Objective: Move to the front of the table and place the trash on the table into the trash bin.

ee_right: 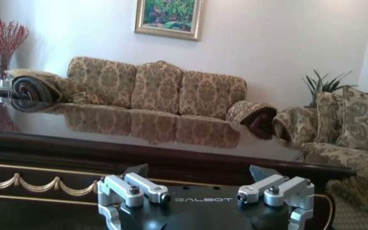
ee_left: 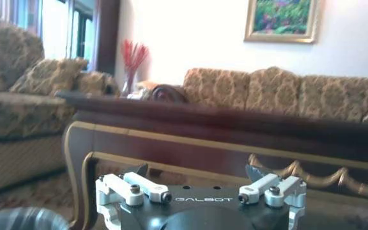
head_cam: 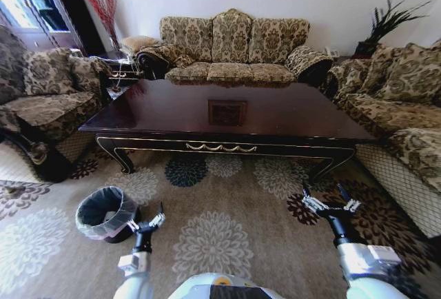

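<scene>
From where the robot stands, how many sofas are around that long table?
3. One sofa stands against the wall behind the table, one on the robot's left side, one on its right. More seats could lie out of view.

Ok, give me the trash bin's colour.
Black trash bin, whitish translucent liner over the rim; best in the head view.

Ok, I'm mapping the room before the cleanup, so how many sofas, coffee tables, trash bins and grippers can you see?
Sofas: 3 (back sofa, left sofa, right sofa)
Coffee table: 1
Trash bin: 1, on the rug by the left gripper
Grippers: 2 (left gripper, right gripper), both open
Total: 7
</scene>
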You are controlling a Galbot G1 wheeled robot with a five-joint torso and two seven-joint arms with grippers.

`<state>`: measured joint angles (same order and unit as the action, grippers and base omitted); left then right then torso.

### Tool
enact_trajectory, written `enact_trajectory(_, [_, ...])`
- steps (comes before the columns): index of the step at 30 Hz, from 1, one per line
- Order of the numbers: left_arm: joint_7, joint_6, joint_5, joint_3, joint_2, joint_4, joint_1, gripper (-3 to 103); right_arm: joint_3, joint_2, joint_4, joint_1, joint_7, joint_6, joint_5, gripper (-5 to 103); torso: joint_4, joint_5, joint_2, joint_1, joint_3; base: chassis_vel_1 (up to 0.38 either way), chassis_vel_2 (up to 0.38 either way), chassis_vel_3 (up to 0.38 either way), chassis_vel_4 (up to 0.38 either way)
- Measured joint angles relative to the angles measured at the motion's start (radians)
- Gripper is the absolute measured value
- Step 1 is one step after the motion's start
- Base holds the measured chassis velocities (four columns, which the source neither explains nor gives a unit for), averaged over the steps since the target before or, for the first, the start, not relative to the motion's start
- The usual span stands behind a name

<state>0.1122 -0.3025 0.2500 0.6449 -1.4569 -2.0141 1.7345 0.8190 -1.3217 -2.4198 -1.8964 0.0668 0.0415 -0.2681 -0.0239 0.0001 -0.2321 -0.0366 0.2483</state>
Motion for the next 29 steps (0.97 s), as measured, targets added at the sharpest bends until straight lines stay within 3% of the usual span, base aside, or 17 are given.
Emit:
enact_trajectory(1, [0.004, 0.048, -0.005, -0.002, 0.007, -0.057, 0.003, 100, 0.0, 0.0, 0.0, 0.0, 0.0, 0.0, 0.0, 100, 0.0, 0.0, 0.0, 0.0, 0.0, 0.0, 0.0, 0.0, 0.0])
enact_trajectory(2, [0.004, 0.048, -0.005, -0.002, 0.007, -0.057, 0.003, 100, 0.0, 0.0, 0.0, 0.0, 0.0, 0.0, 0.0, 100, 0.0, 0.0, 0.0, 0.0, 0.0, 0.0, 0.0, 0.0, 0.0])
enact_trajectory(5, [0.004, 0.173, -0.034, -0.006, 0.011, -0.189, 0.018, 100, 0.0, 0.0, 0.0, 0.0, 0.0, 0.0, 0.0, 100, -0.0002, -0.0001, 0.0, 0.0, 0.0, 0.0, 0.0, 0.0, 0.0])
enact_trajectory(9, [0.0, 0.241, -0.069, -0.017, 0.022, -0.251, 0.02, 100, 0.0, 0.0, 0.0, 0.0, 0.0, 0.0, 0.0, 100, -0.0002, 0.0001, 0.0, 0.0, 0.0, 0.0, 0.0, 0.0, 0.0])
enact_trajectory(18, [-0.056, 0.264, -0.057, -0.016, 0.048, -0.272, 0.009, 100, 0.0, 0.0, 0.0, 0.0, 0.0, 0.0, 0.0, 100, -0.0002, 0.0, 0.0, 0.0, 0.0, 0.0, 0.0, 0.0, 0.0])
enact_trajectory(29, [-0.063, 0.269, -0.066, -0.012, 0.046, -0.26, 0.006, 100, 0.0, 0.0, 0.0, 0.0, 0.0, 0.0, 0.0, 100, -0.0002, -0.0002, 0.0, 0.0, 0.0, 0.0, 0.0, 0.0, 0.0])
